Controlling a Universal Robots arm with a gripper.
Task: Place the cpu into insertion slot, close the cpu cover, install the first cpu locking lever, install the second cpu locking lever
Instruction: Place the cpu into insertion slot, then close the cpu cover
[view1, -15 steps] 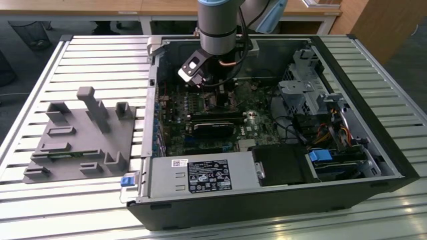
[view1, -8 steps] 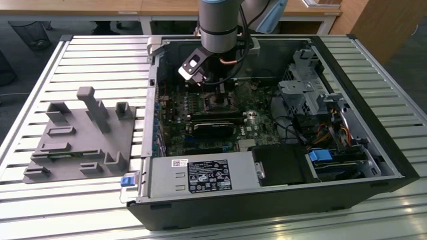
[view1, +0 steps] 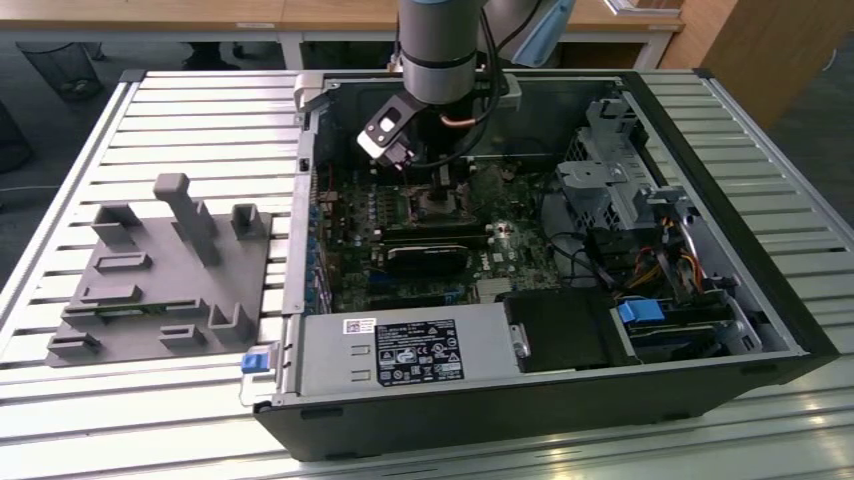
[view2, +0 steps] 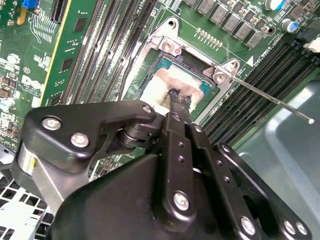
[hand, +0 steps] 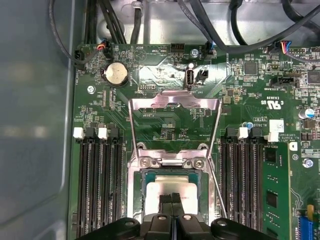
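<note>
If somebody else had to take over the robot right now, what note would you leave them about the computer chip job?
The hand is shut, with its tips down on the top of the cpu, seemingly touching it.
The cpu lies flat in the insertion slot.
The cpu cover is flipped open, away from the slot.
One locking lever sticks out free, not latched.
Done: the chip looks seated.
Left: the cover is not closed and the levers are not locked.
</note>
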